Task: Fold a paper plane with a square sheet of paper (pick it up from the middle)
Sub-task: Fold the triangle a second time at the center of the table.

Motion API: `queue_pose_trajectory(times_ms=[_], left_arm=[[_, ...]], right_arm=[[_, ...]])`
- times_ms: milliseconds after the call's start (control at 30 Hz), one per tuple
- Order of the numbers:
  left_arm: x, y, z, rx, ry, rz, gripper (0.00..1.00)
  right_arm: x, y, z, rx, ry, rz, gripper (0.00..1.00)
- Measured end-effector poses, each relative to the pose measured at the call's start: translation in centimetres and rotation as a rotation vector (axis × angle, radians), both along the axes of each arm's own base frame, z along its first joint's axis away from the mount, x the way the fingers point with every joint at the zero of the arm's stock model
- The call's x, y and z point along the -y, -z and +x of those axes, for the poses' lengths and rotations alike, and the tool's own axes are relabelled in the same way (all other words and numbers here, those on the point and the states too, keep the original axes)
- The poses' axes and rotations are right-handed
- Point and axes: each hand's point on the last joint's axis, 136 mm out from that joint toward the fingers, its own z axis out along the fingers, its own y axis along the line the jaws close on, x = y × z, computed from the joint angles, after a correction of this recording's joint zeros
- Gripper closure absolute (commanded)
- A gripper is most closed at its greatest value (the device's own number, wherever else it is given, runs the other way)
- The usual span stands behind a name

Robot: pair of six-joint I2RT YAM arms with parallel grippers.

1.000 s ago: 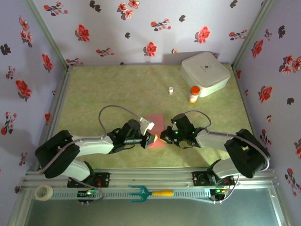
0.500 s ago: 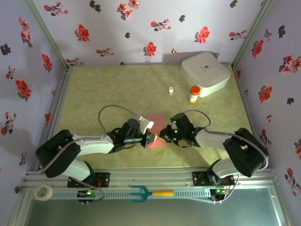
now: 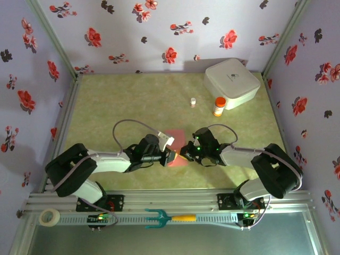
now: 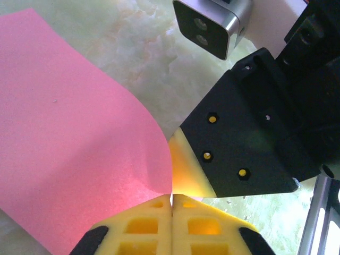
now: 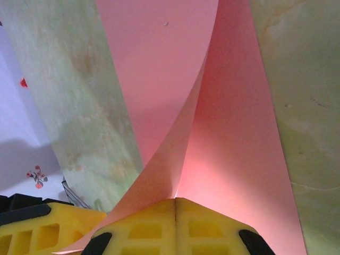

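Observation:
The square sheet of paper [image 3: 177,139] is salmon pink and lies on the green table between the two arms, its near part lifted. My left gripper [image 3: 171,155] comes in from the left, my right gripper [image 3: 183,154] from the right, and their tips almost touch. In the left wrist view my left gripper [image 4: 172,197] is shut with the curled edge of the paper [image 4: 69,159] ending at its tips. The right gripper's yellow finger [image 4: 187,171] sits just beyond. My right gripper [image 5: 176,201] is shut on a raised fold of the paper [image 5: 234,133].
A white rounded box [image 3: 232,82] stands at the back right, with an orange pill bottle [image 3: 219,106] and a small white bottle [image 3: 193,102] in front of it. A teal fork with a yellow handle [image 3: 169,218] and a tape roll [image 3: 49,217] lie on the near rail.
The left arm's rear links have shifted a little to the right. Both grippers and the paper stay where they were.

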Motion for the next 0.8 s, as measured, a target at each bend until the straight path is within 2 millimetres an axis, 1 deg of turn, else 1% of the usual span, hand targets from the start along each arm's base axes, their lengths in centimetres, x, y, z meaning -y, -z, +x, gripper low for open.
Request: queue_pose_trajectory(times_ms=[367,467,633,800], left_arm=[[-0.2,-0.1,0.4,-0.005,-0.006,-0.005,1.00],[-0.3,0.0,0.4,-0.009,-0.004,-0.005,1.00],[-0.6,0.8,0.8,-0.024,-0.016,0.013,1.00],[-0.7,1.9,1.6,-0.042,-0.031,0.039,1.00]], right_arm=[[1.5,1.9,-0.7,-0.036,0.001,-0.117,0.98],[2.2,2.6,-0.7,-0.046,-0.003,-0.177,0.98],[3.2,2.8,-0.5,-0.031,-0.015,-0.265,0.99],[3.4,2.9,-0.4,-0.020,-0.030,-0.291,0.98]])
